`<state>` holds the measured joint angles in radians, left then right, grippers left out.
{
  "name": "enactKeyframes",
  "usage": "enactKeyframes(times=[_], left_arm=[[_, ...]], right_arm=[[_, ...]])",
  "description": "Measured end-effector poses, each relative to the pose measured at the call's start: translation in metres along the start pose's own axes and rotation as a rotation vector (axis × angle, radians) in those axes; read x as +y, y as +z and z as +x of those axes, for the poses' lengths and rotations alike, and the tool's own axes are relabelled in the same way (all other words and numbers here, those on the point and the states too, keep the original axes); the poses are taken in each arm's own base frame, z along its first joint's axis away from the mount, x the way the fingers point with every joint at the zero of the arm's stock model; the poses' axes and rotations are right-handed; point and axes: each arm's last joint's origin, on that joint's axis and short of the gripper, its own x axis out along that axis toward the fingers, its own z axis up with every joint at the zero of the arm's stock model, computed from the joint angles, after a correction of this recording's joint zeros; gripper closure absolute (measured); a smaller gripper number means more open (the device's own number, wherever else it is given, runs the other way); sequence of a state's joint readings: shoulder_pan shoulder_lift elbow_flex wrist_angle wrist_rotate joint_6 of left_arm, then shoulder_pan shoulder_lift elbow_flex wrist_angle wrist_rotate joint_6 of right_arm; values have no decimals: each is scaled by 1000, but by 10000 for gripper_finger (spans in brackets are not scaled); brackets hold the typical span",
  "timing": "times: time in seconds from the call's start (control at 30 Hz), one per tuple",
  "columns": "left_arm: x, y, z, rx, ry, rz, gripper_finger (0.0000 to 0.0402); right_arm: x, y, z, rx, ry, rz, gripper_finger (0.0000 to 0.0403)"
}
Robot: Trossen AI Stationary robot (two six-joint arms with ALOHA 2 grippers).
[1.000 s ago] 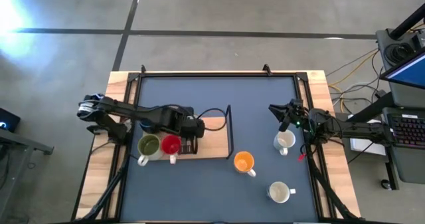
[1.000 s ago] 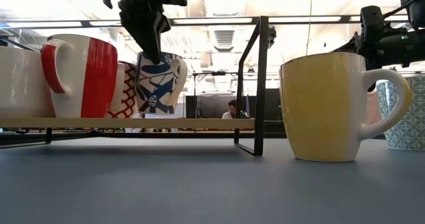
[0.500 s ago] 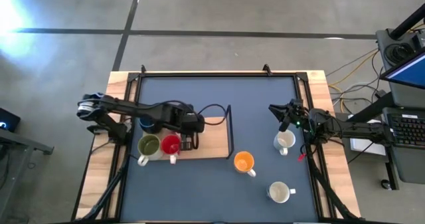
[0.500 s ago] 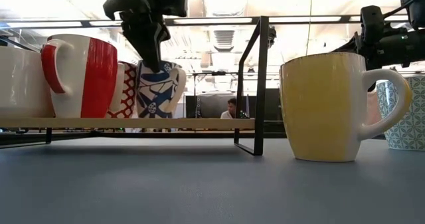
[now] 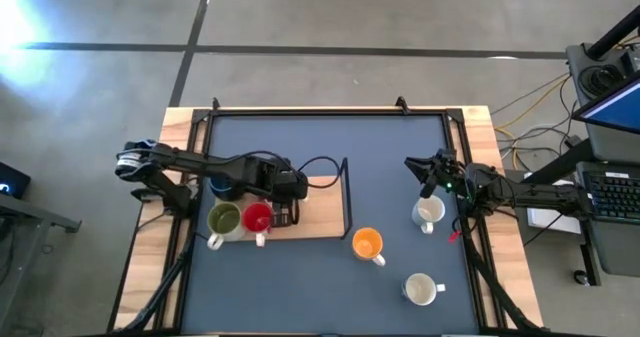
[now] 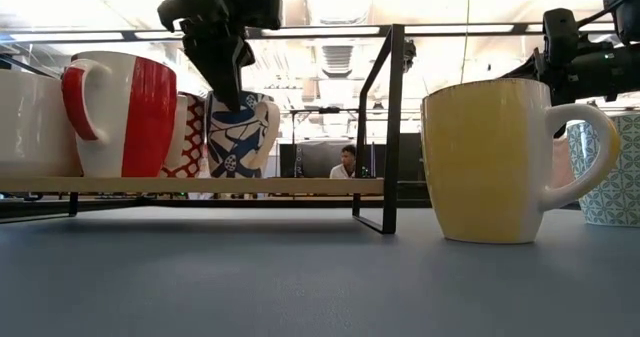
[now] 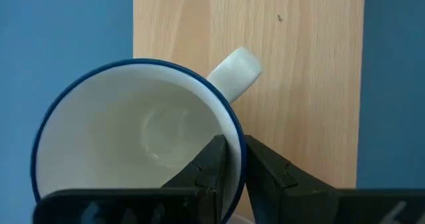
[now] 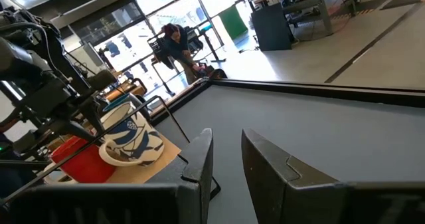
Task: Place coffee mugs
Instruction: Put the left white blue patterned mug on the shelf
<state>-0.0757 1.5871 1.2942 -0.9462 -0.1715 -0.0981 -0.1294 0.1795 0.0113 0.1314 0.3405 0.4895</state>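
The left gripper (image 7: 229,159) straddled the blue-patterned mug's (image 6: 238,132) rim on the wooden shelf; right gripper (image 8: 226,151) hovered slightly parted.

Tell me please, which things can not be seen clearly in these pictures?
- Blue patterned mug: in the high view the left gripper covers it.
- Left gripper's grip: in the left wrist view its fingers straddle the mug's rim, but whether they press cannot be told.
- Teal patterned mug: low view, cut off by the picture's edge.
- Right gripper: nothing between its fingers; its tips are unclear in the high view.
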Motion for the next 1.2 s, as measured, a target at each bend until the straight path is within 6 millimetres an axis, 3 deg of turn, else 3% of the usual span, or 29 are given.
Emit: enactKeyframes(times=[0.47,0.9,1.2], left_arm=[[2,-2,-11,-37,-14,-33,348],[5,3,-40,-96,-40,-79,348],[-12,13,-64,-183,-83,-68,348]], right_arm=[[0,0,0,0,0,0,335],[0,0,0,1,0,0,335],[0,0,0,0,0,0,335]])
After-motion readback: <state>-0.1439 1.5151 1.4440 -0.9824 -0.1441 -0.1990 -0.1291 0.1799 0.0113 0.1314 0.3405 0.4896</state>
